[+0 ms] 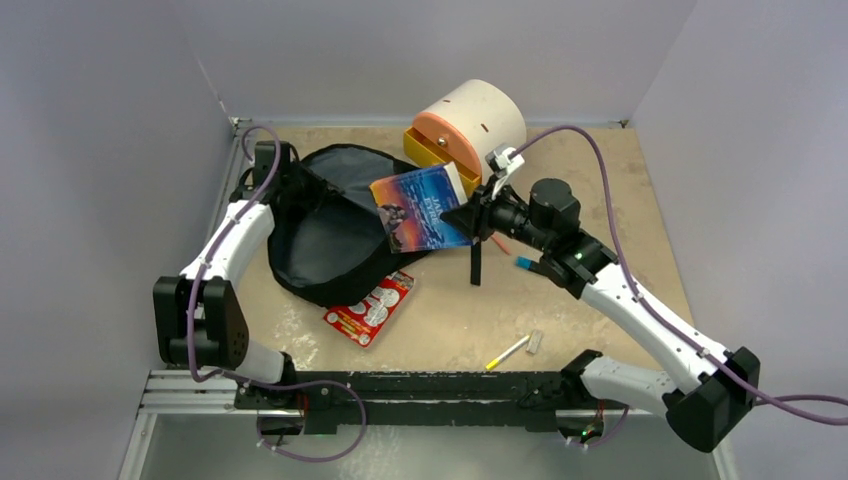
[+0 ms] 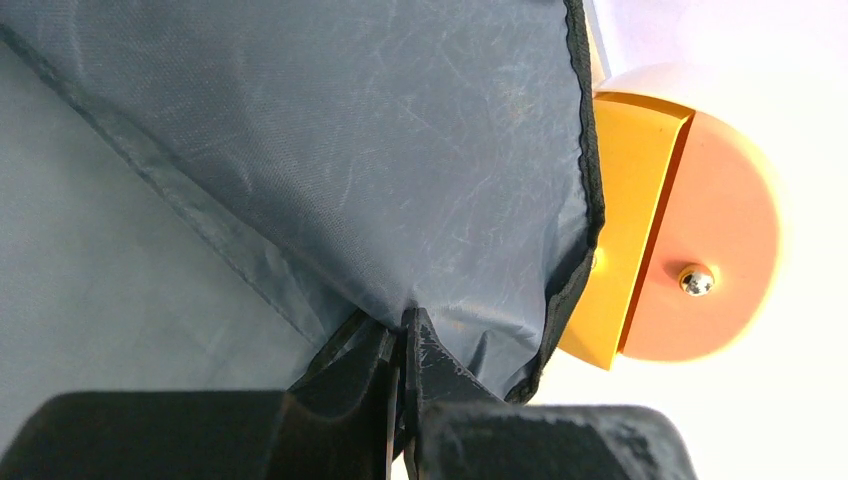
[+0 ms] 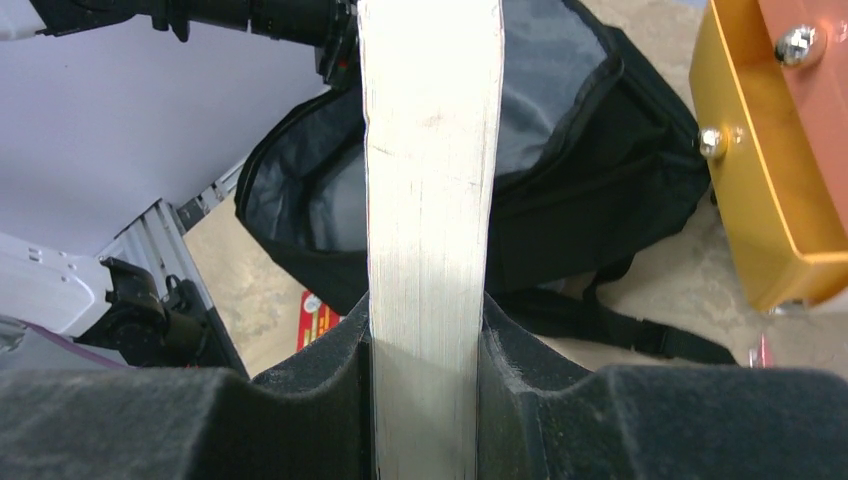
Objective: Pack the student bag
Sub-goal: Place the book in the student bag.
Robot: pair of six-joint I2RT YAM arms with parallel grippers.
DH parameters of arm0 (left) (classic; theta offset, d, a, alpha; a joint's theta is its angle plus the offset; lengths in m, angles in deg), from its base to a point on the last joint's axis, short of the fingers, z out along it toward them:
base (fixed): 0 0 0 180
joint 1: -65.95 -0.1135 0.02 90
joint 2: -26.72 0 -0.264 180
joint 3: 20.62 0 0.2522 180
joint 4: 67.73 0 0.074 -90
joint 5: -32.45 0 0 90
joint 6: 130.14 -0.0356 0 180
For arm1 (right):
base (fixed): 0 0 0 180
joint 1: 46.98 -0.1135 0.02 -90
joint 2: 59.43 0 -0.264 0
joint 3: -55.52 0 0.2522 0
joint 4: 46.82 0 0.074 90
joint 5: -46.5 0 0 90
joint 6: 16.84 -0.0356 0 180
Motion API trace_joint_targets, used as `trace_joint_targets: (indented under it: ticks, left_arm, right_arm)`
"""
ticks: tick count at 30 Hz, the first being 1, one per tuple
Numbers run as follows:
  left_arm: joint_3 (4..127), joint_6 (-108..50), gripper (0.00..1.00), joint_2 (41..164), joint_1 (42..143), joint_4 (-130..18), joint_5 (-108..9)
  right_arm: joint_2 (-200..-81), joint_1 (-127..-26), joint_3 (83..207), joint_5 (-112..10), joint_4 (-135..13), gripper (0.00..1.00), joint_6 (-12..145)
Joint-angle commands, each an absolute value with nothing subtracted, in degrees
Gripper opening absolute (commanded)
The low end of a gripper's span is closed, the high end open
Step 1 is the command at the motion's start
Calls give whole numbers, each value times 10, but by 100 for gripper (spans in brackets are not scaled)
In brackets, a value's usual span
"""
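Inventory: one student bag (image 1: 325, 240) lies open on the desk (image 1: 600, 200), left of centre, with my left hand (image 2: 400, 330) fully closed, pinching its blue-grey lining, and my right hand (image 3: 430, 340), part-closed, gripping one book (image 1: 425, 208) at the bag's right edge, near one drawer box (image 1: 470, 125).

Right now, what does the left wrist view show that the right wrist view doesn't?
Only left wrist: the left gripper shut on the lining edge of the backpack. Only right wrist: the right gripper clamping a book, a shoulder strap, a red card pack. Both: the grey lining and the yellow drawer.
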State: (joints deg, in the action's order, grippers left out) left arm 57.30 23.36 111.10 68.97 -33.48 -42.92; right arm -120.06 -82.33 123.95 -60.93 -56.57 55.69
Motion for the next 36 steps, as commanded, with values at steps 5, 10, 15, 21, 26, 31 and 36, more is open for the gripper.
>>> trace_joint_targets:
  ticks: [5,10,15,21,26,31,36]
  left_arm:
    - [625,255,0,1105,693,-325,-421]
    - [632,254,0,1105,695,-319,-419]
    - [646,253,0,1107,695,-314,-423]
    - [667,254,0,1118,695,-298,-423]
    - [685,252,0,1125,695,-281,-427]
    - [730,247,0,1146,695,-240,-425]
    - [744,254,0,1155,695,-230,-408]
  right_arm:
    - [-1235,-833,1330,-566,-433,0,584]
    - [-1244,-833,1330,-565,-437,0,589]
    - [-1247,-833,1342,-548,-452,0,619]
    - [-1286,-904,1421,-486,-499,0,707]
    - [-1315,-988,1445,-432,-478,0,780]
    - [-1289,-1033,1377,-434,-363,0,843]
    - [-1286,-1045,1315,-434,-265,0,922]
